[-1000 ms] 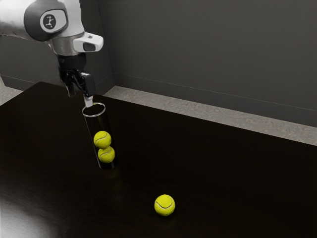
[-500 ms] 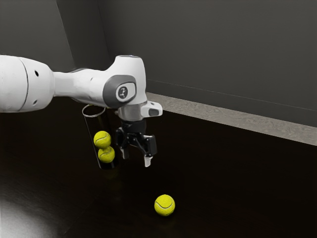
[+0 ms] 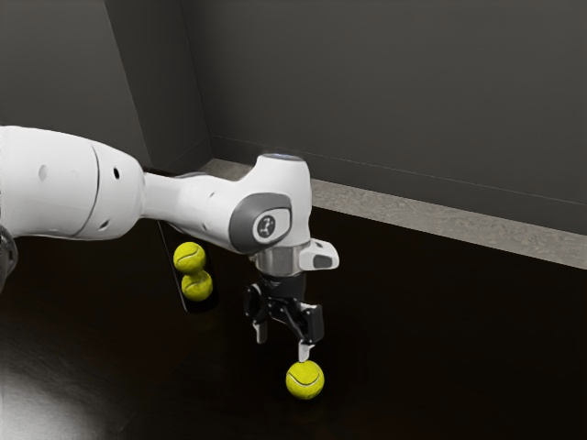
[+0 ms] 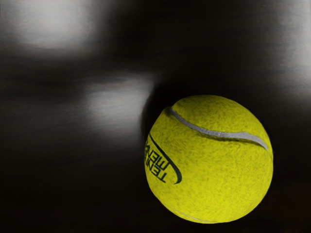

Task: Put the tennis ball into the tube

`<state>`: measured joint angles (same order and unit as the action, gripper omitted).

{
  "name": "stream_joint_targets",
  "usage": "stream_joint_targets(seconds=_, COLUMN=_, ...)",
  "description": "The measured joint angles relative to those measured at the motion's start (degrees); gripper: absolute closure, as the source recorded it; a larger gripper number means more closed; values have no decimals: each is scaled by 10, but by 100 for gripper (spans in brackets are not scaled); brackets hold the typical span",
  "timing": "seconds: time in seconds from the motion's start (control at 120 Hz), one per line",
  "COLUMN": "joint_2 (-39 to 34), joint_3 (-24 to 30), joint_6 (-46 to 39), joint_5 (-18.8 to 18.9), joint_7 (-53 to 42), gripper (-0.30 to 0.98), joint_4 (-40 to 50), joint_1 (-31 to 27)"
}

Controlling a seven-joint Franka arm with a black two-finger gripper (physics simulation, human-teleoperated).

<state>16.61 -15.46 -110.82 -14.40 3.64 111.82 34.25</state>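
Observation:
My gripper point(image 3: 282, 343) is open in the exterior view, its two pale fingertips apart with nothing between them. One fingertip hangs just above and beside the loose yellow tennis ball point(image 3: 304, 380), which rests on the dark table; whether they touch I cannot tell. In the wrist view the same tennis ball point(image 4: 209, 165) appears large, with dark lettering and a grey seam. The clear tube point(image 3: 172, 266) stands upright toward the exterior view's left, and my arm covers its upper part and rim. Inside it, two balls are stacked, the upper ball point(image 3: 190, 258) on the lower ball point(image 3: 196, 286).
The dark table point(image 3: 440, 321) extends around the ball and tube. My arm passes in front of the tube's top. Behind the table are a strip of grey floor point(image 3: 440, 220) and a dark wall point(image 3: 394, 92).
From above the tube, my hand has moved toward the exterior view's right and down, close to the loose ball. The arm now covers the tube's rim. All three balls have stayed put.

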Motion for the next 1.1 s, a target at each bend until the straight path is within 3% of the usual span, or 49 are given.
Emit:
stream_joint_targets(seconds=0.258, joint_2=22, joint_3=24, joint_6=-22, joint_5=10, joint_7=-6, gripper=0, joint_4=9, joint_1=3)
stream_joint_targets(seconds=1.1, joint_2=80, joint_3=36, joint_6=-89, joint_5=-11, joint_7=-16, gripper=0, joint_4=5, joint_1=7)
